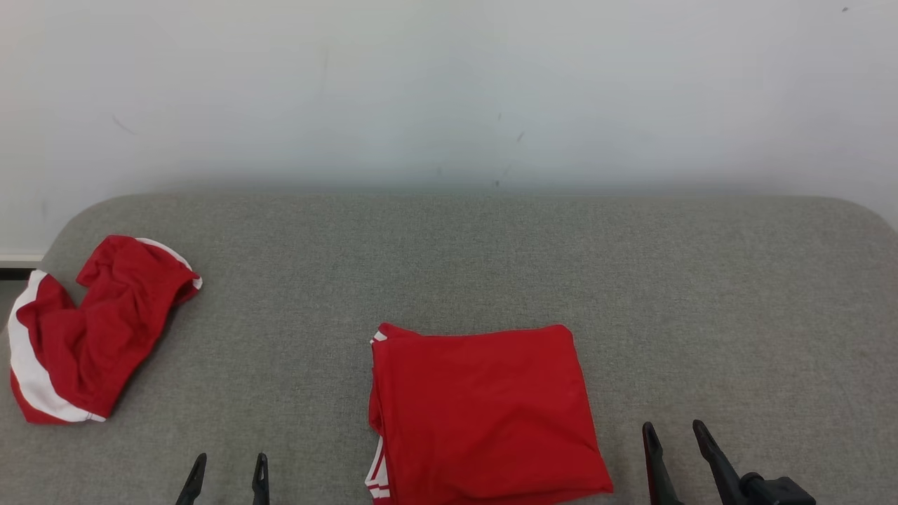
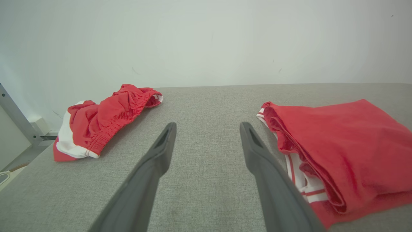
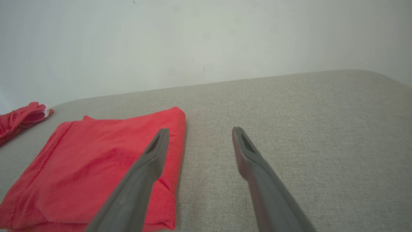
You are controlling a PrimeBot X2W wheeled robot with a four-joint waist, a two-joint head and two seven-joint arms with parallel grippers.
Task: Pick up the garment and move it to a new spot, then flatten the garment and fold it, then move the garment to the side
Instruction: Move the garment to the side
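The left gripper (image 1: 230, 466) is seen at the lower left of the head view with its two dark fingers spread wide apart and nothing held between them; it is poised over bare grey cloth, just left of the folded garment (image 1: 484, 407) and not touching it. The right gripper (image 1: 675, 438) is likewise seen spread wide and empty at the lower right, just off the garment's right edge. In the right wrist view its left finger is shown over the garment's right border, though contact cannot be judged. The folded garment, red with thin white striping at its left edge, is laid flat as a rough rectangle on the padded grey table (image 1: 491, 259), near the table's front edge and between the two grippers. Its stacked layers are exposed along the left side in the left wrist view, where white bands with red lines can be made out. A second, crumpled garment (image 1: 91, 330), red with broad white trim and a gathered elastic waistband, is left bunched at the far left edge of the table, well apart from the folded one. A plain white wall (image 1: 449, 84) is seen behind the table.
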